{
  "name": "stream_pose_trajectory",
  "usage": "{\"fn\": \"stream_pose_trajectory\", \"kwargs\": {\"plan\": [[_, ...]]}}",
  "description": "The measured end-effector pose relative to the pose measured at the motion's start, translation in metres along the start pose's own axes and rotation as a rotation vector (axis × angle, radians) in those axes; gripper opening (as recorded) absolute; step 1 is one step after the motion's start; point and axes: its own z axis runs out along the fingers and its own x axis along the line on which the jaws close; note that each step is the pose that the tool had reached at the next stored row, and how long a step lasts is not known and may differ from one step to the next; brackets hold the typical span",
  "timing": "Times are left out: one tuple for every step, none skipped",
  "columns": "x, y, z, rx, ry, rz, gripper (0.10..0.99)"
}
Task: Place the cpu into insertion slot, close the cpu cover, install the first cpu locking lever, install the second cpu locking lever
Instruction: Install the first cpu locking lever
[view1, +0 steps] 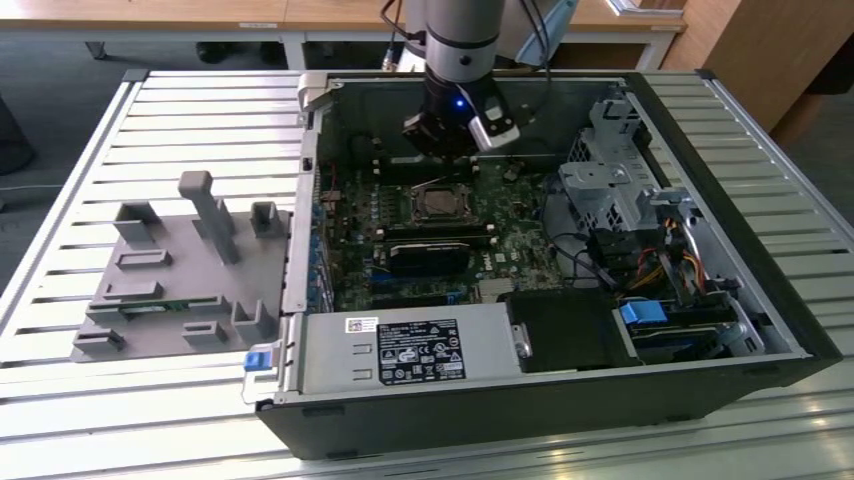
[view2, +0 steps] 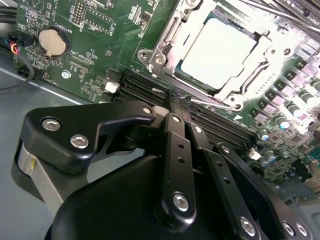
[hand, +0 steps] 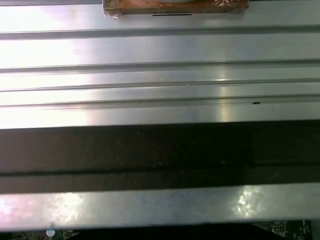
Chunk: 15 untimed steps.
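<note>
I've got the tool (view2: 176, 95) shut to a point, nothing in it, tips just beside the cpu cover (view2: 167, 37) – cpu (view2: 217, 47) already sits in the insertion slot w/ cover down over it. Risk as I judge it: tips slip off the lever wire (view2: 210, 103) and scrape the memory slots (view2: 220, 122) alongside. PC case (view1: 787, 330) holds the board (view1: 514, 255), drives, PSU

1. The place looks like a robotics lab or test workshop.
2. An open desktop computer case (view1: 561, 260) lies on a workbench of ribbed aluminium profiles (view1: 120, 400), its green motherboard (view1: 400, 250) exposed.
3. At nine o'clock from the case sits a grey fixture plate (view1: 174, 270) with upright holders.
4. At twelve o'clock, wooden desks (view1: 200, 15) stand on grey carpet (view1: 54, 65).
</note>
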Motion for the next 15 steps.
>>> {"fn": "stream_pose_trajectory", "kwargs": {"plan": [[-0.0004,0.0,0.0004,0.0,0.0,0.0,0.106],[-0.0008,0.0,0.0009,0.0,0.0,0.0,0.106],[-0.0012,-0.0001,0.0014,0.0,0.0,0.0,0.106],[-0.0015,-0.0001,0.002,0.0,0.0,0.0,0.106],[-0.0018,-0.0002,0.0026,0.0,0.0001,0.0,0.106],[-0.0021,-0.0002,0.0032,0.0,0.0002,0.0,0.106],[-0.0022,-0.0003,0.0039,0.001,0.0003,0.0,0.106],[-0.0023,-0.0003,0.0047,0.001,0.0004,0.0,0.106],[-0.0025,-0.0004,0.0056,0.002,0.0006,0.0,0.106],[-0.0028,-0.0004,0.0064,0.002,0.0008,0.0,0.106],[-0.003,-0.0005,0.0072,0.003,0.0009,0.0,0.106],[-0.0032,-0.0005,0.0079,0.003,0.0011,0.0,0.106],[-0.0035,-0.0005,0.0085,0.003,0.0014,0.0,0.106],[-0.0036,-0.0005,0.0091,0.004,0.0015,0.0,0.106],[-0.0037,-0.0005,0.0097,0.006,0.0017,0.0,0.106]]}}
